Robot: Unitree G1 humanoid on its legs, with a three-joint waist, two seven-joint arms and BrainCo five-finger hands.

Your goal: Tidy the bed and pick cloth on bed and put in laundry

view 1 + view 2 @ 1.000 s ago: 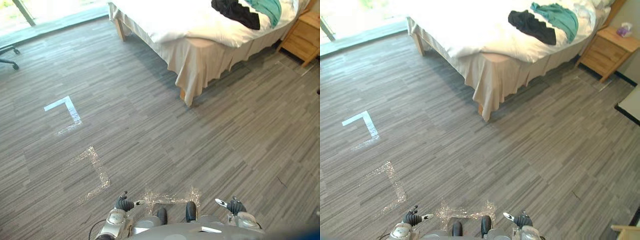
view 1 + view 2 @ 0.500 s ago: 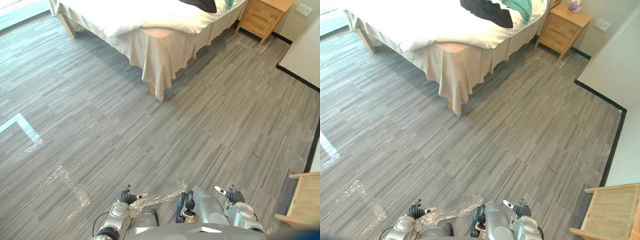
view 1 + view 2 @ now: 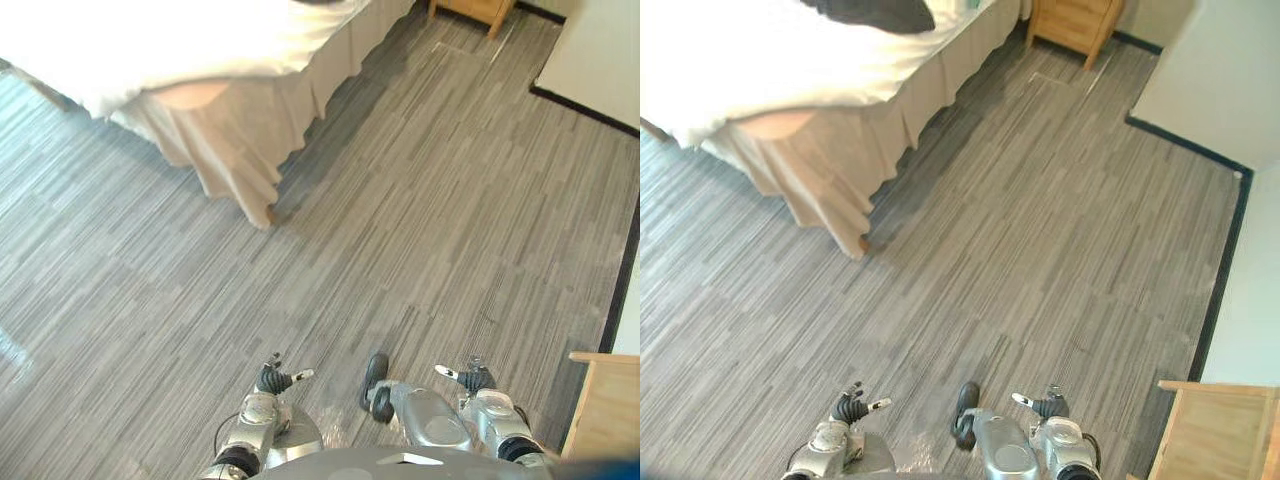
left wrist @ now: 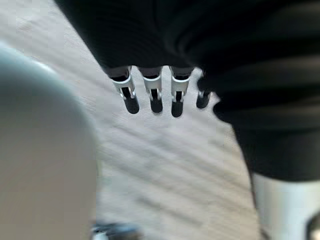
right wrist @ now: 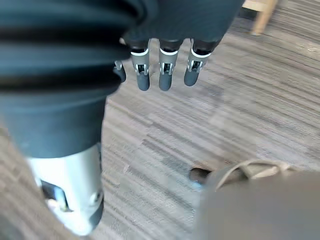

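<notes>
White-sheeted bed (image 3: 770, 65), black cloth (image 3: 875, 12) on top

Black cloth (image 3: 876, 12) atop white bed (image 3: 760, 60)

The bed (image 3: 760, 60) runs off the top and left edges, leaving its near corner. The black cloth (image 3: 875, 12) on it is cut by the top edge, as is the wooden nightstand (image 3: 1075, 22). A wooden piece (image 3: 1220, 430) at lower right, perhaps a shelf, is cropped. The left wrist view's floor (image 4: 165, 165) is blurred.
</notes>
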